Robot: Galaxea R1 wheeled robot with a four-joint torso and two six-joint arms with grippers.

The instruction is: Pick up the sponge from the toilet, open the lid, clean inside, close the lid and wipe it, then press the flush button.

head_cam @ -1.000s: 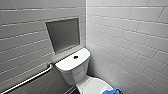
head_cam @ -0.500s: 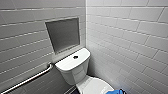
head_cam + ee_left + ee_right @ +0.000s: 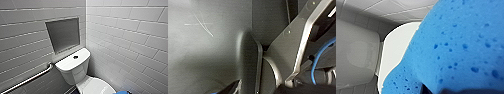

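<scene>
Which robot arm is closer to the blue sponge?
Right. The sponge looms right at the right arm's wrist, over the lid. The left arm's wrist faces the robot's own dark body, seemingly away from it.

Porous blue foam sponge [image 3: 456, 45], glossy white ceramic toilet [image 3: 75, 65], glazed wall tiles [image 3: 125, 37], shiny metal grab bar [image 3: 27, 80]

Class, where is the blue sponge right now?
The sponge shows at the head view's bottom edge, right of centre, just right of the lid.
</scene>
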